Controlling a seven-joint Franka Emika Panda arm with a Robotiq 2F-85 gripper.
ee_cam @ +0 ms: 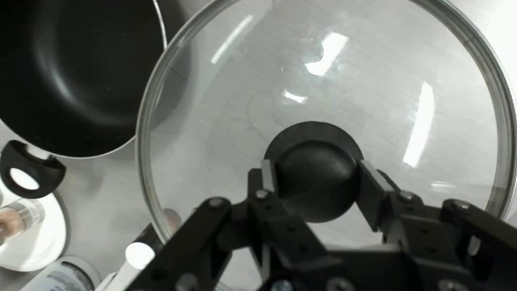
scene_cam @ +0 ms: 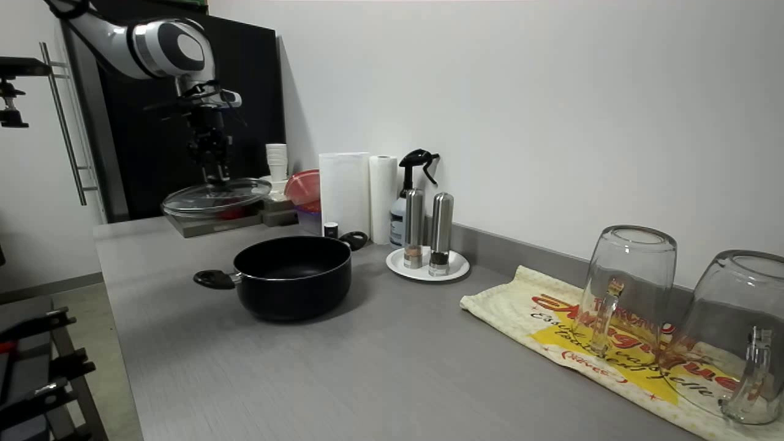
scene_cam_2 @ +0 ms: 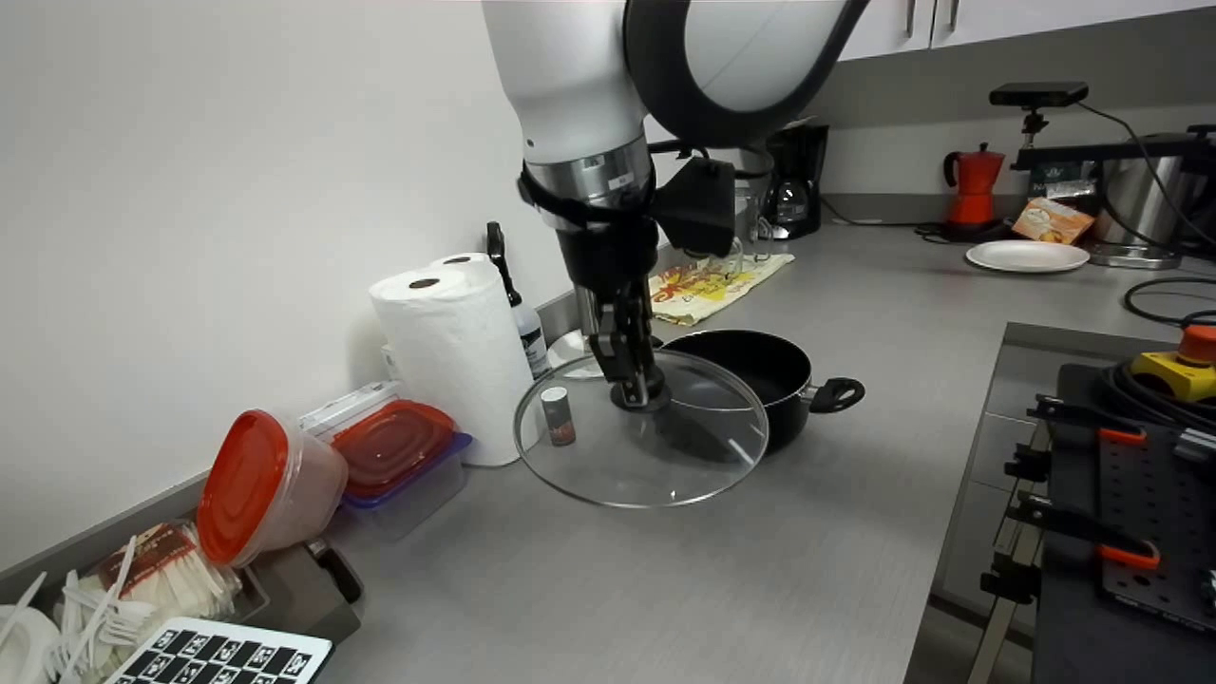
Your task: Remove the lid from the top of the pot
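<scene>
The clear glass lid hangs in the air in both exterior views, above the counter and apart from the pot. My gripper is shut on the lid's black knob, with a finger pressed on each side of it in the wrist view. The lid is held roughly level with a slight tilt. The black pot stands uncovered on the grey counter, its two side handles showing. In the wrist view the pot lies at the upper left, beside the lid's rim.
A white plate with two mills stands near the pot by the wall. Paper towel rolls, a spray bottle and red-lidded containers line the wall. A small shaker stands behind the lid. Upturned glasses rest on a cloth.
</scene>
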